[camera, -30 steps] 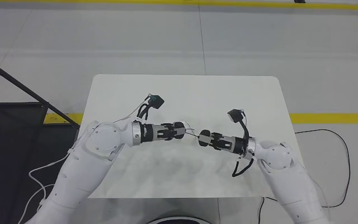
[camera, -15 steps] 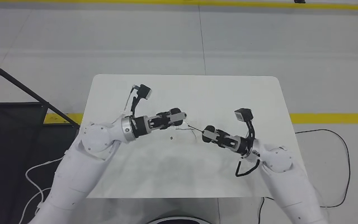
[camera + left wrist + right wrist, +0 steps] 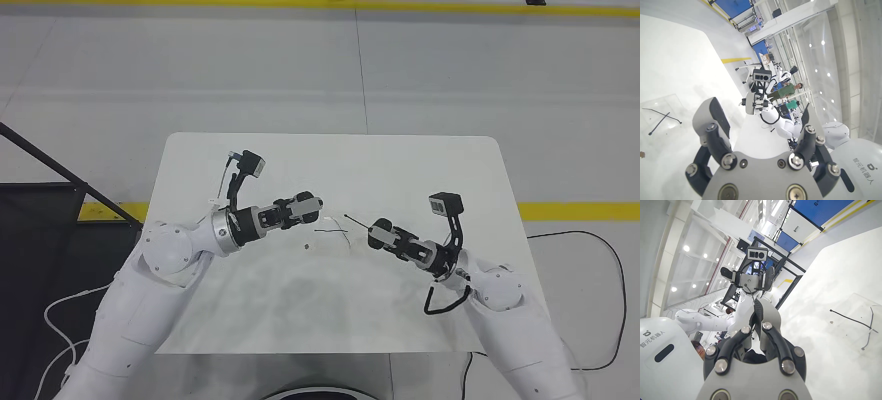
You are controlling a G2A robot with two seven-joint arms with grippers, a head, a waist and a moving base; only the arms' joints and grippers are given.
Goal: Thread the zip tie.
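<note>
**Pulling apart before the threading**

Both arms are standing farther apart than a second ago. I am watching the right pincer point(image 3: 378, 233) pinching a thin black plastic zip tie point(image 3: 355, 220). Its long axis is running straight toward the left pincer point(image 3: 306, 207), which is gaping wide and gripping nothing, well apart from the tip. Two spare black zip ties point(image 3: 851, 319) are lying crossed on the white desk point(image 3: 440, 170). I am judging the left arm needs lining up on that axis.
</note>
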